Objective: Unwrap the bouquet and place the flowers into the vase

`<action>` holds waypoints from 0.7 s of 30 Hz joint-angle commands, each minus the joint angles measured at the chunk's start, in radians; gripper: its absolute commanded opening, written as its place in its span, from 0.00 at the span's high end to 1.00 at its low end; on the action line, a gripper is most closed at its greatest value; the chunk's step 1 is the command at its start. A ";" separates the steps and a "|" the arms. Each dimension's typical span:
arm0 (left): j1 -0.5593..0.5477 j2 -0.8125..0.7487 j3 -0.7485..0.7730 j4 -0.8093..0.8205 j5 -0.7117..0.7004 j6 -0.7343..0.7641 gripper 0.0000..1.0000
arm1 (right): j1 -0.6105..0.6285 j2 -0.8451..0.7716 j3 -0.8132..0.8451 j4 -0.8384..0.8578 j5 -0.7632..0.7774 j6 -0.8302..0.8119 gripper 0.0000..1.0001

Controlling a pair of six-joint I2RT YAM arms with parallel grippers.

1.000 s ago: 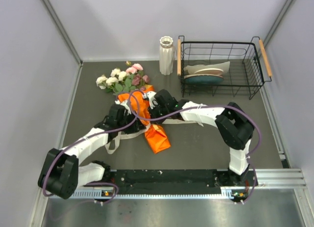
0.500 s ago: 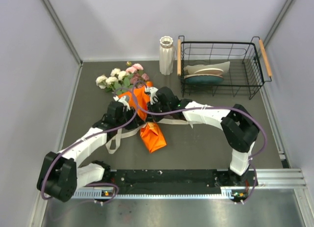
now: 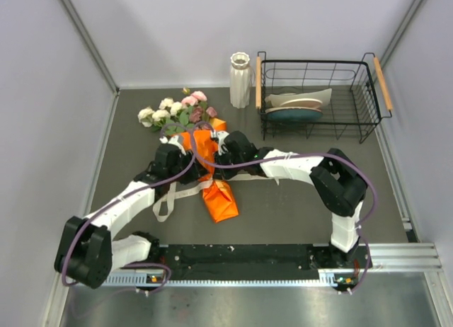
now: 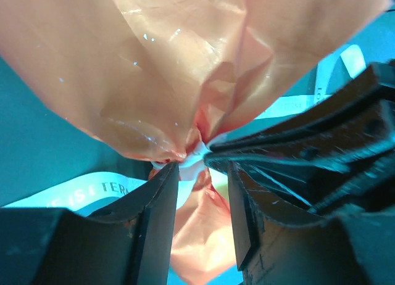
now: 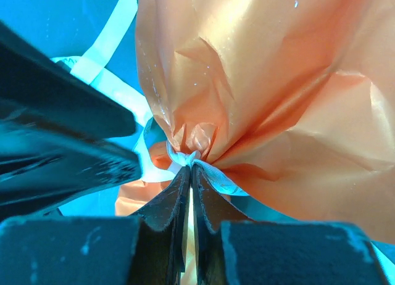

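Table (image 3: 297, 207) grey, walled in on three sides. Black wire basket (image 3: 315, 61) at the far right with dishes (image 3: 294, 107) in it. Bouquet (image 3: 219, 199) lies mid-table, slanted, heads toward the far left and wrapped end toward the near edge. Its orange paper (image 4: 154, 69) is crinkled, glossy and gathered tight at a waist. Vase (image 3: 240, 81) is white and ribbed, upright at the far wall, just left of the basket and apart from the bouquet. Flowers (image 3: 177, 111) are white, pink and mauve heads with green leaves, fanned out of the top of the paper. Cream ribbon (image 3: 164, 203) is knotted at the waist, loose tails trailing on the table to the left and right. Left gripper (image 4: 203, 168) has its jaws partly apart, tips either side of the knot. Right gripper (image 5: 190, 171) is fully closed, pinching ribbon at the same knot from the other side. Against one second back: the wrapped end has slid a bit left, the left gripper sits slightly farther up the table, and a flap of paper now shows nearer the heads. Vase and basket are unmoved.
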 commanded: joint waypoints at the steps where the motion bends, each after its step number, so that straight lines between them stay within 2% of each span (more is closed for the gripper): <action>1: 0.005 -0.123 0.030 -0.047 -0.033 0.067 0.54 | 0.014 0.005 0.001 0.026 0.025 -0.001 0.89; 3: 0.005 -0.150 0.022 -0.043 -0.021 0.068 0.51 | 0.014 0.006 0.007 0.021 0.024 -0.012 0.83; 5: 0.007 -0.134 -0.005 0.090 0.013 0.059 0.52 | 0.014 0.011 0.015 0.014 0.024 -0.022 0.83; 8: 0.010 -0.013 0.037 0.129 0.064 0.033 0.67 | 0.014 0.022 0.033 -0.003 0.021 -0.039 0.87; 9: 0.010 0.071 0.086 0.120 0.079 0.033 0.76 | 0.014 0.023 0.044 -0.011 0.025 -0.042 0.86; 11: 0.010 0.154 0.140 0.108 0.101 0.033 0.85 | 0.012 0.022 0.048 -0.017 0.030 -0.056 0.83; 12: 0.010 0.216 0.168 0.117 0.101 0.028 0.89 | 0.012 0.023 0.053 -0.022 0.033 -0.059 0.76; 16: 0.010 0.270 0.172 0.143 0.053 0.025 0.90 | 0.014 0.032 0.067 -0.037 0.028 -0.073 0.73; 19: 0.011 0.284 0.156 0.128 0.016 0.033 0.93 | 0.015 0.043 0.076 -0.035 0.034 -0.079 0.75; 21: 0.011 0.279 0.136 0.128 -0.001 0.030 0.95 | 0.015 0.055 0.087 -0.034 0.044 -0.082 0.88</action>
